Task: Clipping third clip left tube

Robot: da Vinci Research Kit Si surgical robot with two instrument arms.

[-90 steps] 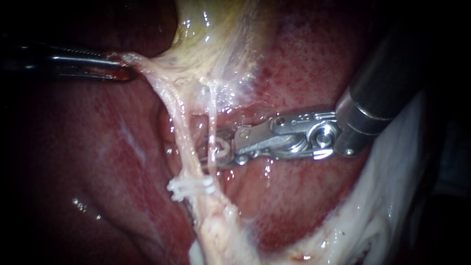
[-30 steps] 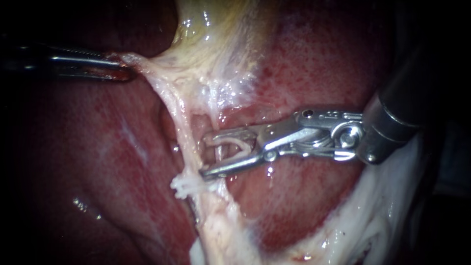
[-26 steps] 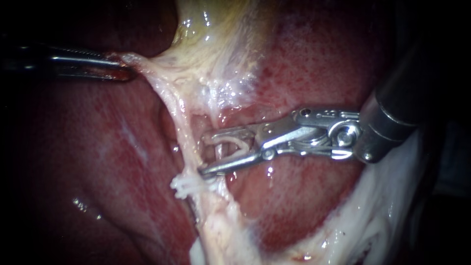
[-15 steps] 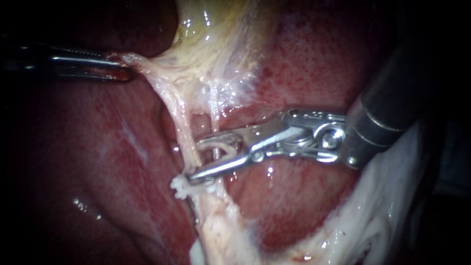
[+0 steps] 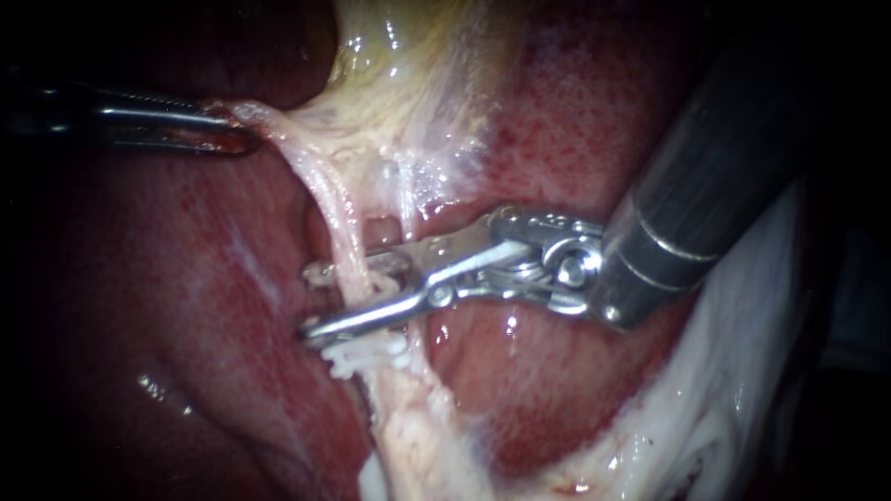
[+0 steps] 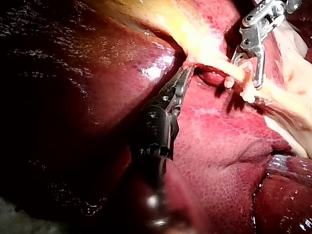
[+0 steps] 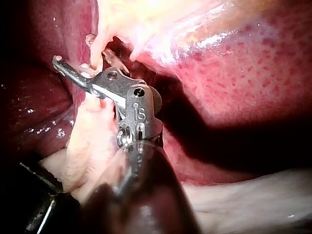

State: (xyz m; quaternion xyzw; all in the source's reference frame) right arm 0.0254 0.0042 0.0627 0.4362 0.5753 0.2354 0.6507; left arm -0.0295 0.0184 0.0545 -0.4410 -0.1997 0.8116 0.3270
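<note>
The left tube (image 5: 345, 243) runs taut and pale from the yellowish gallbladder (image 5: 408, 83) down to white clips (image 5: 367, 351) set on it. My right instrument (image 5: 311, 299) comes in from the upper right. Its jaws are open and straddle the left tube just above those clips, and a white clip (image 5: 320, 272) sits inside them. In the right wrist view the tube (image 7: 97, 54) passes between the same jaws (image 7: 80, 57). The thinner right tube (image 5: 405, 209) crosses behind the jaws. My left instrument (image 5: 227, 130) is shut on pale tissue at the gallbladder's edge and holds it stretched to the left (image 6: 185, 75).
Red liver (image 5: 575, 130) surrounds the tubes on both sides. White fatty tissue (image 5: 742, 371) lies at the lower right. The right instrument's thick dark shaft (image 5: 705, 176) fills the upper right.
My right instrument's jaws opened with a clip inside, then slid left past the right tube until they straddle the left tube. My left instrument has kept its hold without moving.
</note>
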